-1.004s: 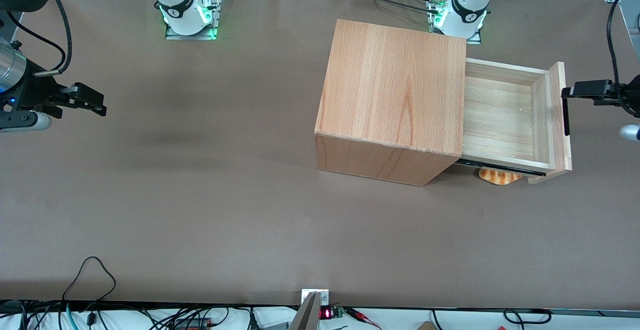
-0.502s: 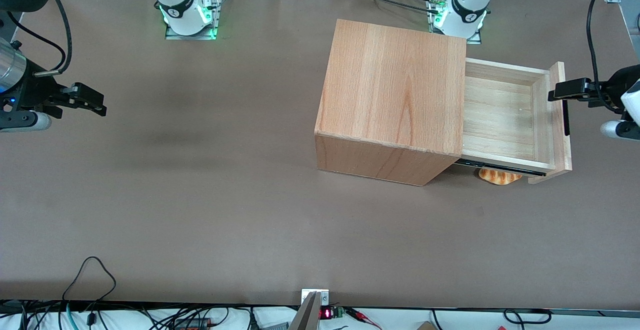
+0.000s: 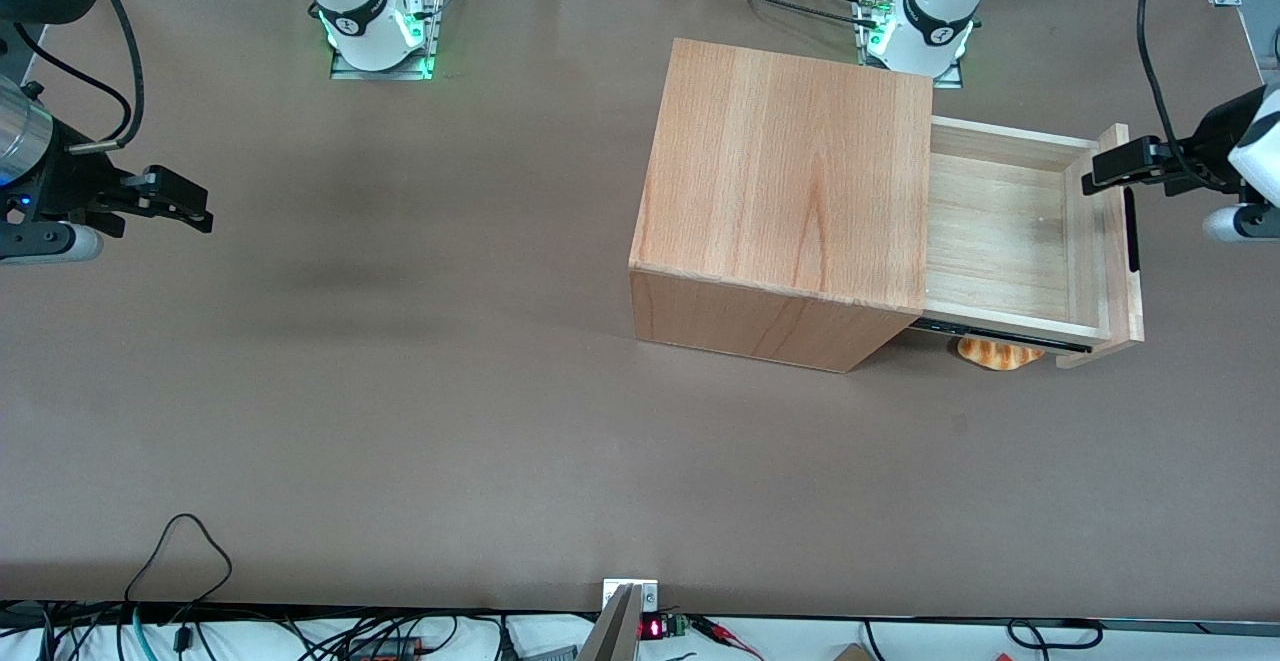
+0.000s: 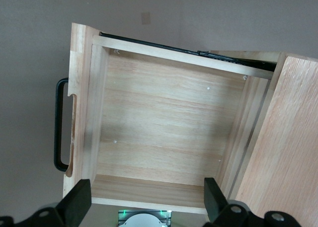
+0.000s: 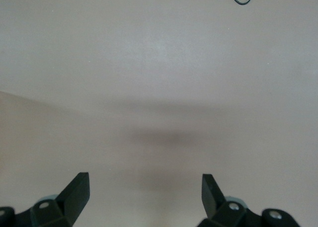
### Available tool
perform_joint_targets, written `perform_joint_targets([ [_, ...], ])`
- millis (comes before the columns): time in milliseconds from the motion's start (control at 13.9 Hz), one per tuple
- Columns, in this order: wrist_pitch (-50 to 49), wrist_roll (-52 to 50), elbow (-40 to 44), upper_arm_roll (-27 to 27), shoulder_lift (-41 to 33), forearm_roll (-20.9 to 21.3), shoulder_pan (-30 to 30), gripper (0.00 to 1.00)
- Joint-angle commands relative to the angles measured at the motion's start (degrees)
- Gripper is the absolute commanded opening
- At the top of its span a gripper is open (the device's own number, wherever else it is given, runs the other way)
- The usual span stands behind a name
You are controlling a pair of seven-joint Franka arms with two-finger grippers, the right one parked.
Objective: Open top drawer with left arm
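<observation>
The top drawer (image 3: pixel 1000 231) stands pulled far out of the wooden casing (image 3: pixel 790 171), its pale plank floor bare. Its black bar handle (image 3: pixel 1131 231) runs along the front panel. My left arm's gripper (image 3: pixel 1105 163) hovers open above the front panel, at the drawer's end farther from the front camera, touching nothing. In the left wrist view the drawer (image 4: pixel 164 122) and handle (image 4: pixel 58 125) lie below the gripper (image 4: pixel 146 199), whose black fingers (image 4: pixel 79 202) are spread wide with nothing between them.
A bread-like loaf (image 3: pixel 995 352) lies on the table under the drawer's nearer side. The casing (image 4: pixel 283 147) adjoins the drawer. The working arm's base (image 3: pixel 925 26) stands farther from the front camera than the casing. Cables (image 3: pixel 180 551) trail along the table's near edge.
The gripper has drifted from outside the handle toward the casing and now hangs over the front panel. The drawer has not moved.
</observation>
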Motion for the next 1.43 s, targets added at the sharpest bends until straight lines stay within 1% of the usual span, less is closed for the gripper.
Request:
perform_joint_targets([
  [0, 1.78, -0.33, -3.21, 0.55, -2.36, 1.96, -0.85, 1.00],
  [215, 2.13, 2.12, -3.47, 0.46, -2.36, 1.96, -0.32, 1.00],
  [430, 3.35, 2.40, -4.17, 0.37, -2.62, 1.96, -0.23, 1.00],
  [574, 5.89, 2.40, -7.76, 0.37, -4.55, 1.96, 0.03, 1.00],
  [646, 8.69, 2.75, -11.52, 0.37, -6.91, 1.96, 0.03, 1.00],
  [717, 9.16, 3.71, -12.43, 0.37, -7.37, 2.05, -0.05, 1.00],
  [1220, 8.63, 2.32, -7.44, 0.46, -5.18, 1.96, -0.14, 1.00],
  [1363, 8.37, 2.14, -7.52, 0.81, -4.91, 1.96, -0.05, 1.00],
])
